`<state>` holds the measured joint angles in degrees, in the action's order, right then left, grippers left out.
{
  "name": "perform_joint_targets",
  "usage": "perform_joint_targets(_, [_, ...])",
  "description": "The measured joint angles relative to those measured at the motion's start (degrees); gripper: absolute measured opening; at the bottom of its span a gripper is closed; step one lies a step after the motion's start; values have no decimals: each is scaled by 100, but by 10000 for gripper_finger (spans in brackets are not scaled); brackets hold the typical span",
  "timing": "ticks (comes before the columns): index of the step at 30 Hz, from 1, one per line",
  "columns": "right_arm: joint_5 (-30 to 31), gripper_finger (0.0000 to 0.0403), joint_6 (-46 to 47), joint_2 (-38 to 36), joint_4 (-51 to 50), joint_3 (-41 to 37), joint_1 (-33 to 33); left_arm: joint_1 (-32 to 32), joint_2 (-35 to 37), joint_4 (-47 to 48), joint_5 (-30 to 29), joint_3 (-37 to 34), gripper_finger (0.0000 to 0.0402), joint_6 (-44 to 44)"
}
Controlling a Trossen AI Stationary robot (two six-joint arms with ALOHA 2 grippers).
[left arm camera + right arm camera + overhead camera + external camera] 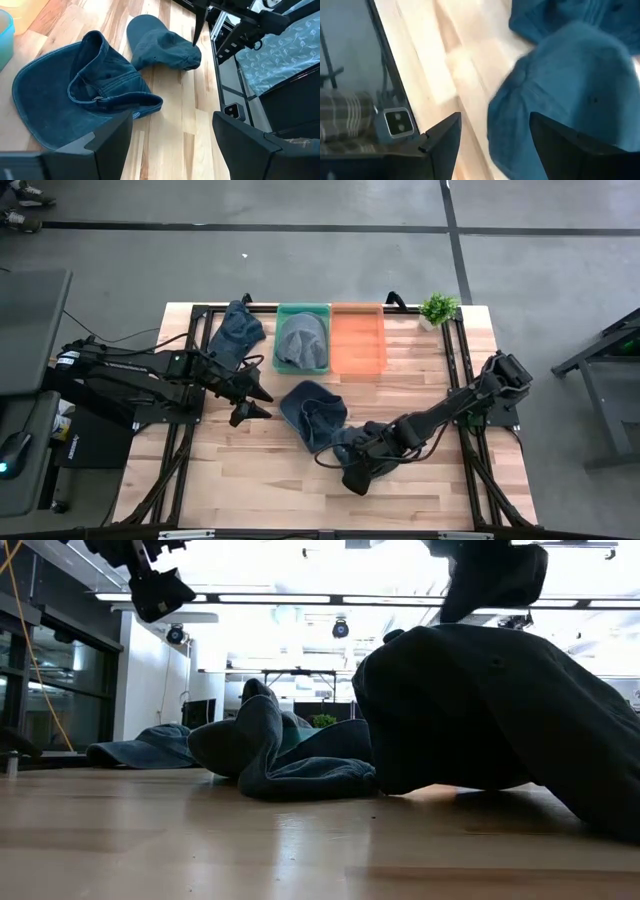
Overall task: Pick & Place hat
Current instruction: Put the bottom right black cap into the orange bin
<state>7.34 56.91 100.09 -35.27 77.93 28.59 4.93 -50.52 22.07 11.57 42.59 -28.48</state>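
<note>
Two blue hats lie near the table's middle. The larger one [312, 412] [75, 95] rests on its crown with the opening up. A darker one [343, 442] [160, 45] [560, 85] sits crown-up beside it, toward the near right. My right gripper [352, 475] [495, 145] is open and just above this darker hat, its fingers either side of the hat's near edge. My left gripper [250, 405] [172, 135] is open and hovers above the table, left of the larger hat. My right gripper comes at the darker hat slanting down from the table's right side. One finger [198, 25] reaches down toward the hat's crown. I cannot tell whether it touches. The hat rests on the table.
A third blue hat [238, 330] lies at the far left. A grey hat [302, 340] sits in the green bin [303, 307]; beside it is an orange bin [358, 340]. A small potted plant [438, 308] stands at the far right. Bare wood lies along the near edge.
</note>
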Motion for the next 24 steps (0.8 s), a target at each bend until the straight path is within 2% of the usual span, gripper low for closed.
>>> perform_joint_targets(4, [408,229,28,15,-145,0,34,0,0,52,0,0,273,9])
perform_joint_targets(12, [691,229,-17,16,-212,1,27,0,0,61,73,0,273,19])
perform_joint_targets(19, [329,229,-60,325,-37,0,-90,-1,0,84,96,0,273,86])
perform_joint_targets(24, [462,229,-8,416,23,0,-99,-2,0,105,110,-2,273,106])
